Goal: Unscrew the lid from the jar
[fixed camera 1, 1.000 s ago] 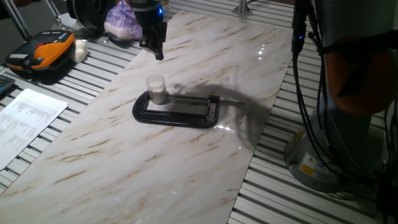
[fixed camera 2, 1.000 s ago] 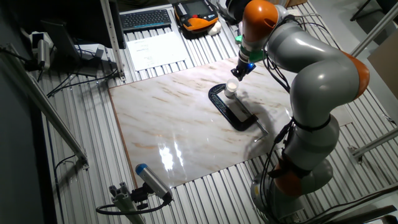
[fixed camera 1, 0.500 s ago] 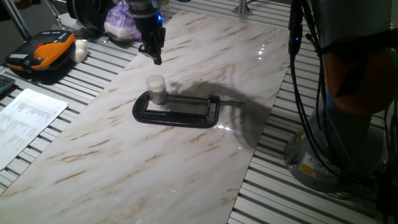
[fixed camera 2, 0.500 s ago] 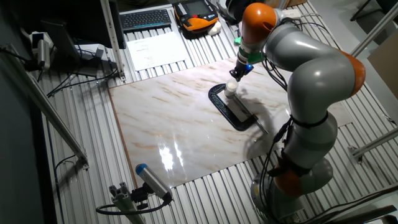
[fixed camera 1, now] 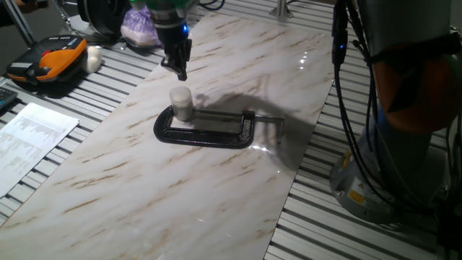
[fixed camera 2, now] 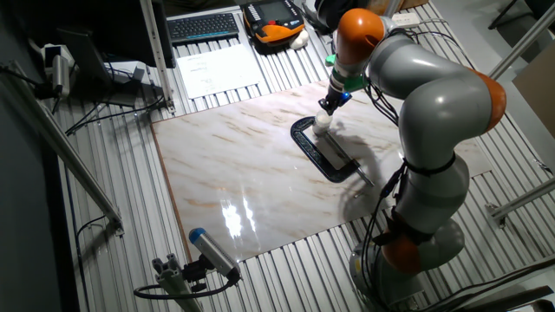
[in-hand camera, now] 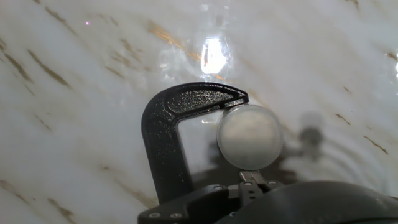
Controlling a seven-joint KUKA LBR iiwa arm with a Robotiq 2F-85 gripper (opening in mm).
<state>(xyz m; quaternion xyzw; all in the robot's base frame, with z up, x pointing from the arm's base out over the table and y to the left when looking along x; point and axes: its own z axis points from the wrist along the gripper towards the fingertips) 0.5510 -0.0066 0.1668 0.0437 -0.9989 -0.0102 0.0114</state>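
As the tool (fixed camera 1: 180,70) is carried nearer over the lid (fixed camera 1: 180,94), still screwed on the jar (fixed camera 1: 183,110), the gripper is shut.

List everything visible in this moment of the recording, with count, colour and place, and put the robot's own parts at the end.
jar: one, clear with white contents, held in the clamp on the marble top
lid: one, whitish translucent, on the jar
C-clamp: one, black, lying flat mid-table
marble tabletop: one, white with brown veins
printed sheet: one, white, on the slatted bench beside the marble
handheld pendant: one, orange and black, bench corner
purple bag: one, far edge
keyboard: one, black, far bench
arm: one, grey with orange joints
gripper: one, black, above the jar and not touching it; it is shut
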